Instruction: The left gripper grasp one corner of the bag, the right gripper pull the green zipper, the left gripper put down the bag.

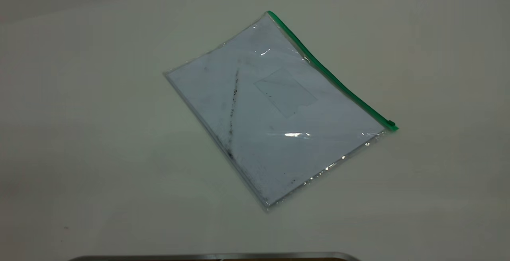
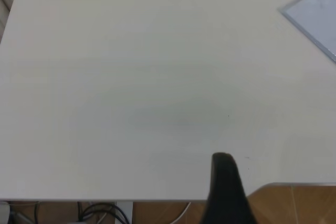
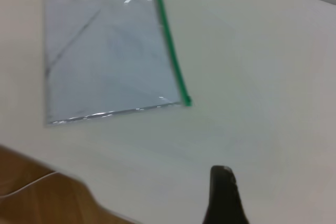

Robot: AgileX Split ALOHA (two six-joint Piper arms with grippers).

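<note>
Presently, entries as follows.

Bag (image 1: 275, 109): flat on the tabletop (image 1: 79, 133), about mid-table, turned diagonally; white sheet and dark smudge line show through; nothing touches it.

Green zipper (image 1: 330, 75): runs along the long edge toward the right side of the tabletop; slider tab (image 1: 391, 124) sits at the end nearer the front edge.

Corner (image 1: 270, 14): far end of the green strip, toward the back edge; lies flush with the surface.

Left gripper (image 2: 226, 182): one dark finger shows in its wrist view, near the front edge, well apart from the bag; whether wide or narrow, cannot tell.

Right gripper (image 3: 223, 192): one dark finger in its wrist view, near but apart from the slider end; spread likewise cannot be told.

Risk, grasp: corner lies flat, so a finger may skid over the slick plastic and push the bag away.

Risk, wrong corner: a plain clear corner is nearer the left gripper; taking it would leave the zipper unbraced.

Risk, pull: with a weak hold the whole bag likely drags with the slider; the tab is tiny, easy to miss.
</note>
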